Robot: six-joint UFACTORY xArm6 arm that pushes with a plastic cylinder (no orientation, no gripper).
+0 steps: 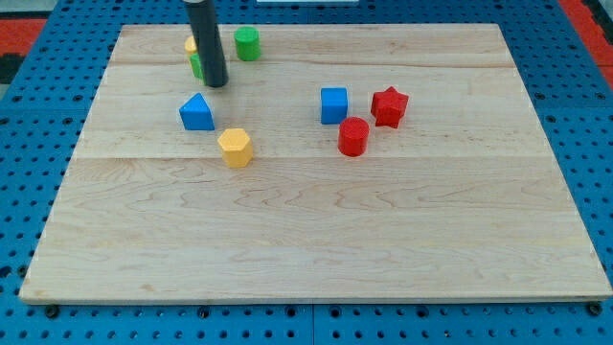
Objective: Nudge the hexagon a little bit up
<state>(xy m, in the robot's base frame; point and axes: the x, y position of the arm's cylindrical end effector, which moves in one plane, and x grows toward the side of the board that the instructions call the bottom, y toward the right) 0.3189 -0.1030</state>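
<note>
A yellow hexagon block (235, 147) lies on the wooden board (316, 230), left of centre. My tip (216, 83) touches down near the view's top left, above the hexagon and apart from it. A blue triangular block (196, 112) sits between them, just below and left of my tip. The rod partly hides a green block (196, 65) and a yellow block (191, 44) behind it.
A green block (247, 43) sits near the board's top edge, right of the rod. A blue cube (333, 104), a red star (389, 105) and a red cylinder (353, 137) cluster right of centre. A blue pegboard surrounds the board.
</note>
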